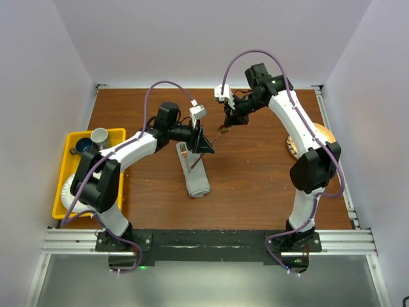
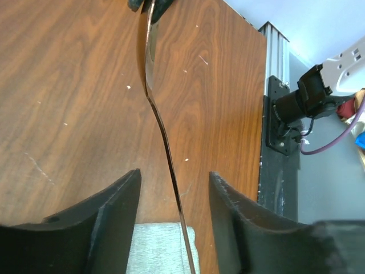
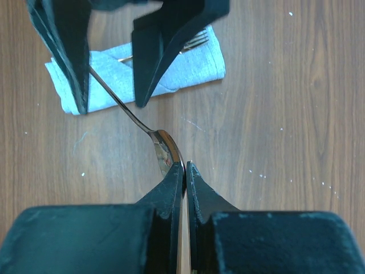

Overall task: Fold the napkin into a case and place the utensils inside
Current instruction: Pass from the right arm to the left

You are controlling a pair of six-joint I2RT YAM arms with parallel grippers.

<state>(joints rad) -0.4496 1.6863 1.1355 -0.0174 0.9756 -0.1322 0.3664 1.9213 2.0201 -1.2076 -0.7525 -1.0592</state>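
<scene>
While the case lies mid-counter seen from above, the right pincer pinches the spoon. Left wrist: the left pincer stands half-wide astride the handle, not touching it. Right wrist: jaws clamp the spoon's bowl; a fork sits tucked in the case.

Brown wood table — folded grey napkin mid, yellow tray at L edge.

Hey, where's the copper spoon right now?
Mid-table in the top view, the spoon is pinched at its bowl by the right gripper; its handle runs between the open fingers of the left gripper, toward the folded napkin.
</scene>
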